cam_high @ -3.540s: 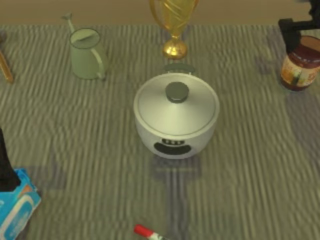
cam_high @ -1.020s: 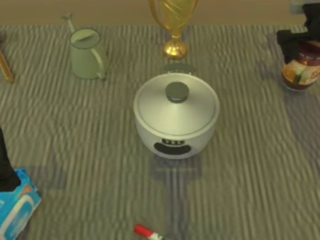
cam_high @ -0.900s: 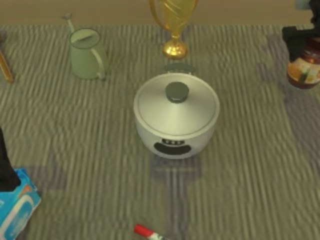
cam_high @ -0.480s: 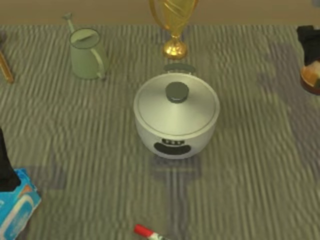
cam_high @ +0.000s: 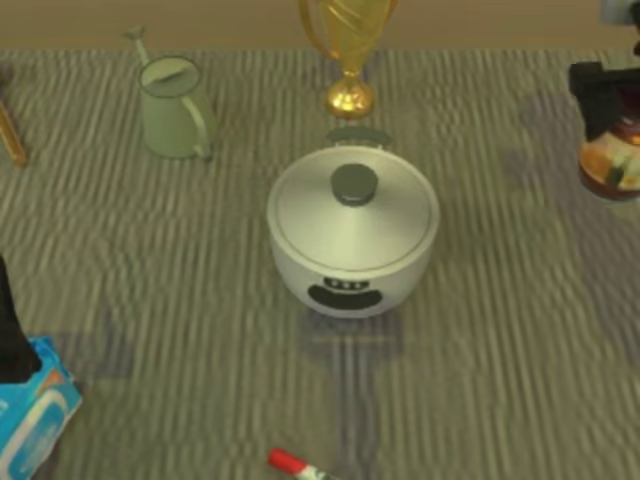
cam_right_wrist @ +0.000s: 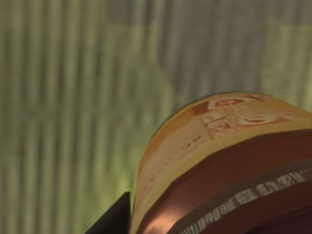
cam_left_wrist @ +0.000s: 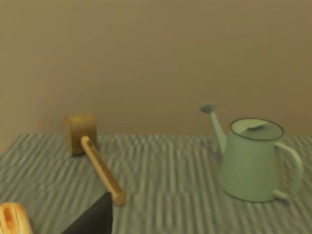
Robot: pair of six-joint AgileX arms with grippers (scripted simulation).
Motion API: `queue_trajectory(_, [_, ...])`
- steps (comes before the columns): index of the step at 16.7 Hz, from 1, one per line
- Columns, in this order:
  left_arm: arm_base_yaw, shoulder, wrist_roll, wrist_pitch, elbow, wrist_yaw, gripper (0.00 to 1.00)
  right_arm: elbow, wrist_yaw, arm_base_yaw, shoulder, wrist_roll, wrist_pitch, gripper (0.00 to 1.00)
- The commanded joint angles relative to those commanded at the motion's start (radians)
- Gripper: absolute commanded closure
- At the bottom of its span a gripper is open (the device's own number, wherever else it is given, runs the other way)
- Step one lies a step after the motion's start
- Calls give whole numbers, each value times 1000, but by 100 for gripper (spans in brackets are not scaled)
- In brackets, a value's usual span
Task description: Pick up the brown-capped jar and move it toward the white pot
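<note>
The brown-capped jar [cam_high: 611,167] hangs above the table at the far right edge of the top view, tilted, with my right gripper [cam_high: 606,112] shut on its upper part. Its orange-yellow label and brown body fill the lower right of the right wrist view [cam_right_wrist: 214,156], where one dark finger [cam_right_wrist: 113,218] lies against its side. The white pot [cam_high: 352,232], with a silvery domed lid and dark knob, stands at the table's middle, well to the jar's left. My left arm [cam_high: 10,335] is parked at the left edge.
A pale green watering can [cam_high: 176,108] [cam_left_wrist: 251,161] stands at the back left and a golden trophy cup [cam_high: 349,50] behind the pot. A wooden mallet [cam_left_wrist: 92,161] lies at the far left. A blue packet [cam_high: 32,418] and a red marker [cam_high: 292,464] lie near the front.
The right gripper swung the jar rightward, almost out of the top view, and has brought it back a little to the left. The pot and left arm have not moved.
</note>
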Motion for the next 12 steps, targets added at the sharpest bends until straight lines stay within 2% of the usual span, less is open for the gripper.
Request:
queue_trajectory(7, [0, 0, 0, 0, 0, 0, 0, -219, 57, 198, -49, 288, 159, 100])
queue_trajectory(12, [0, 0, 0, 0, 0, 0, 0, -240, 60, 215, -50, 312, 174, 100])
